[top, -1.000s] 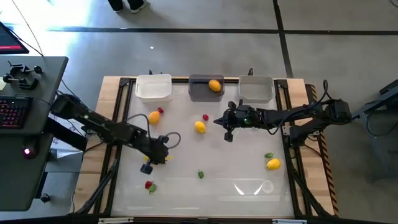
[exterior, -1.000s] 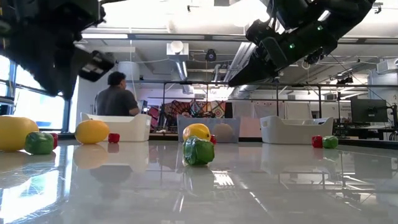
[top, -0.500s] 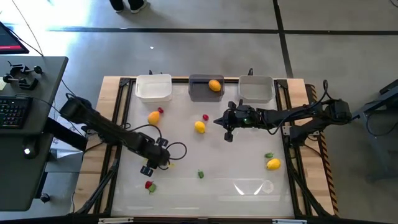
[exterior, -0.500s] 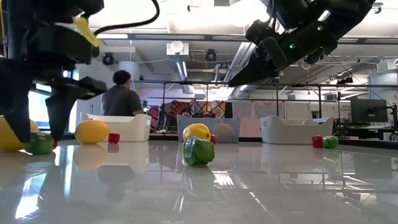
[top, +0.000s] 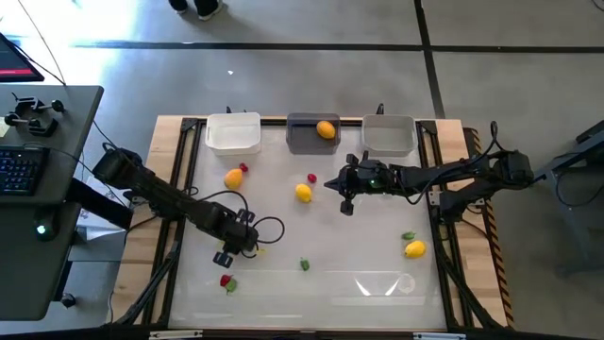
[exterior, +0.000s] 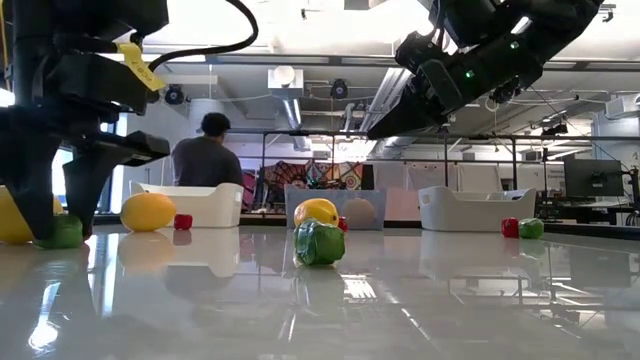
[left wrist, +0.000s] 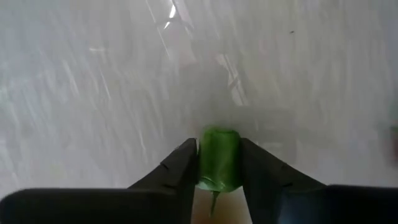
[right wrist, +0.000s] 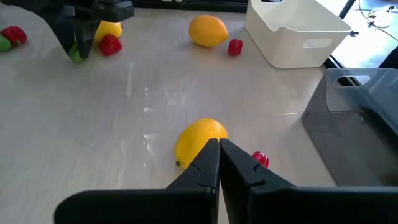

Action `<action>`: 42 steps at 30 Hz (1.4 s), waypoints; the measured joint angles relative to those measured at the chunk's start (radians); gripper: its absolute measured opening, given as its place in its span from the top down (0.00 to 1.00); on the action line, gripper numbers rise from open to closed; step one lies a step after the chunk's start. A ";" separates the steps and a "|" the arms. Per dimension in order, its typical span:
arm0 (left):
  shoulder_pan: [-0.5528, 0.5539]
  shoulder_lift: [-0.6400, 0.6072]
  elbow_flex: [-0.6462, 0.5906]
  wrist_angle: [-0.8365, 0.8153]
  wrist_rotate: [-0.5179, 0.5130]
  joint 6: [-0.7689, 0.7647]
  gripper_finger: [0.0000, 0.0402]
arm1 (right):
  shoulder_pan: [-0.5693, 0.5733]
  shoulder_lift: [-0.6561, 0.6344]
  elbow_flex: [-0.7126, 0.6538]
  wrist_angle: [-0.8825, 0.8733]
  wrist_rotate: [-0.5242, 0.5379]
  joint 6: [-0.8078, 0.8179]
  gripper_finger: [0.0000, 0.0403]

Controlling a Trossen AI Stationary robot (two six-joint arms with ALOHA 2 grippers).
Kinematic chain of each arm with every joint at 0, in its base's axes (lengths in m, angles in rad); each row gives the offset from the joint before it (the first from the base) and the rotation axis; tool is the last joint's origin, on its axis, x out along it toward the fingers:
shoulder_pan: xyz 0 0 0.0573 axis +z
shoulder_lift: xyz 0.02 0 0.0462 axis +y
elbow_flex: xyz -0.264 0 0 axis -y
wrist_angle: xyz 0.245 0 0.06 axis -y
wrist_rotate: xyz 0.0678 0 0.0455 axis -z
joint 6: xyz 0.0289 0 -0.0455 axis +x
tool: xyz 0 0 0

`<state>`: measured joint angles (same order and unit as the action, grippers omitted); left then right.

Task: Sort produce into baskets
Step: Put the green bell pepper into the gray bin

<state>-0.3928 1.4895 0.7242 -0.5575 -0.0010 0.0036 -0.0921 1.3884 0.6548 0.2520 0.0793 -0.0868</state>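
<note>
left gripper [left wrist: 219,163]: down at the table, near-left area, fingers clamped on a green bit [left wrist: 218,158]
right gripper [top: 346,201]: fingers closed, empty, hovering mid-table to the right of a lemon [top: 303,193]
baskets: white [top: 233,133], dark grey [top: 311,135] holding one orange fruit [top: 326,129], light grey [top: 388,135], in a row at far edge

Three baskets [top: 312,133] along table [top: 359,227] far edge; fruit [top: 326,129] in middle one.

the high view looks straight down on the whole table [top: 359,283]. the low view looks level across its top. each wrist view looks closely past its own fingers. high and low views share the white basket [top: 233,133] [exterior: 195,203].
</note>
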 joint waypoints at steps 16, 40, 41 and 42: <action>0.310 -0.152 -0.032 0.282 0.098 0.053 0.86 | 0.067 0.000 0.000 0.017 0.031 -0.131 0.99; 0.650 -0.152 -0.117 1.269 0.228 -0.422 0.86 | 0.216 0.000 0.001 0.447 0.310 -0.605 0.36; 0.650 -0.152 -0.117 1.292 0.227 -0.422 0.86 | 0.212 0.000 0.001 0.466 0.310 -0.629 0.34; 0.650 -0.152 -0.117 1.316 0.226 -0.428 0.86 | 0.208 0.000 0.003 0.482 0.310 -0.652 0.32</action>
<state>0.2573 1.3376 0.6067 0.7583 0.2247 -0.4239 0.1159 1.3888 0.6574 0.7339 0.3892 -0.7390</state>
